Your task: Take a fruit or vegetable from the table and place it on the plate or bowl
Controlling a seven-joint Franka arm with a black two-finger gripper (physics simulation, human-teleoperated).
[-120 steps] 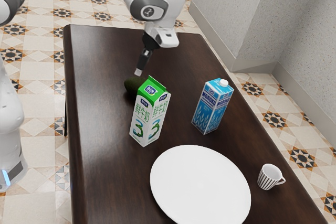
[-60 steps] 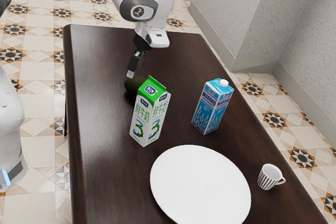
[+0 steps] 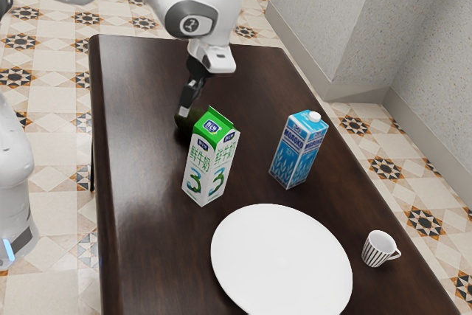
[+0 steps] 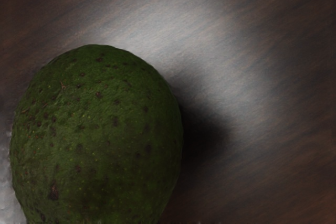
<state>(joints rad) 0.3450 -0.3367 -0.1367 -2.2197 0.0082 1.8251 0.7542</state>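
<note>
My pincer (image 3: 189, 99) hangs in the upper middle of the exterior view, directly over the avocado (image 3: 180, 119), with only a small gap between them as far as I can judge. Whether it is spread or pressed together I cannot tell: from this side it reads as one dark bar. It holds nothing yet.

The avocado lies on the dark wooden table (image 3: 133, 182), just behind the green-and-white milk carton (image 3: 211, 156), which covers the end of the fruit toward the exterior view's right. The wrist view has the avocado (image 4: 97, 135) right under my hand, dark green and pebbled, resting on the wood with its shadow beside it. It sits off to one side of my hand's centre, so I judge a small sideways correction is needed before I go straight down. Its shape is oval, but one end is cut off by the frame, so I can only guess at its long axis.

The white plate (image 3: 280, 263) is well apart, at the lower middle of the exterior view, in front of the green carton. A blue carton (image 3: 298, 149) and a striped cup (image 3: 379, 247) stand toward the exterior view's right.
</note>
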